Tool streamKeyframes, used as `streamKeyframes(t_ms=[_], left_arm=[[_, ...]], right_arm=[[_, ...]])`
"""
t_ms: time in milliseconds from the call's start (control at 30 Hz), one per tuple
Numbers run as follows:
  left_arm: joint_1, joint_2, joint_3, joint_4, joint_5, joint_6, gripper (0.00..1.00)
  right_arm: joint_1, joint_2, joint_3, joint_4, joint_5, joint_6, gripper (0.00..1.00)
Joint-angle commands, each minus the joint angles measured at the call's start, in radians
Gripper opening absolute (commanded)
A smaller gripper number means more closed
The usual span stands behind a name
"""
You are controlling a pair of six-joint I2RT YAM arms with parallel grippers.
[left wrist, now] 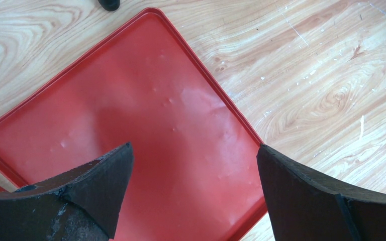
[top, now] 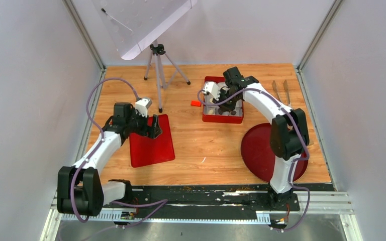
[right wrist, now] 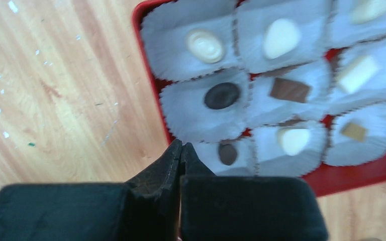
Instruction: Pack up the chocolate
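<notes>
Left pincer [left wrist: 194, 146] spread wide over flat red rectangular tray [left wrist: 105, 100], one tip past its edge, wooden tabletop [left wrist: 306, 75] alongside. Farther back, right pincer [right wrist: 182, 145] pinched together, empty, by red box's rim [right wrist: 372, 173]; chocolate pieces [right wrist: 221, 95] inside, in white paper cups [right wrist: 166, 40].

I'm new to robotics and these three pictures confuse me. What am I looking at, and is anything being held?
Two robot arms are bolted at the near edge of a wooden table, each ending in a two-finger gripper. The wide picture looks down from above; the other two come from cameras on the wrists. The left gripper is open and empty above a flat red tray. The right gripper is shut, holding nothing, over a red box where chocolates sit in white paper cups. Also on the table: a round dark red plate, tongs, a tripod and an orange-red block.
</notes>
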State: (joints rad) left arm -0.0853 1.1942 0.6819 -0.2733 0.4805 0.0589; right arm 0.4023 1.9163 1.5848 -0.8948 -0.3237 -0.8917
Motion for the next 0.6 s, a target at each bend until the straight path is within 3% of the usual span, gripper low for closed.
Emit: streamKeyframes(t_ms=[0,200,567], left_arm=[[0.001,0.001,0.011,0.011,0.009,0.003,1.0],[0.001,-0.005,0.021,-0.005,0.004,0.012,1.0],[0.019,0.005,0.042,0.001,-0.042,0.034,1.0]], right_arm=[[-0.003,0.025,0.085,0.063,0.04,0.03,0.0],[0.007,0.107,0.083,0.056,0.069,-0.006,0.0],[0.146,-0.065,-0.127,0.055,0.04,0.009,0.0]])
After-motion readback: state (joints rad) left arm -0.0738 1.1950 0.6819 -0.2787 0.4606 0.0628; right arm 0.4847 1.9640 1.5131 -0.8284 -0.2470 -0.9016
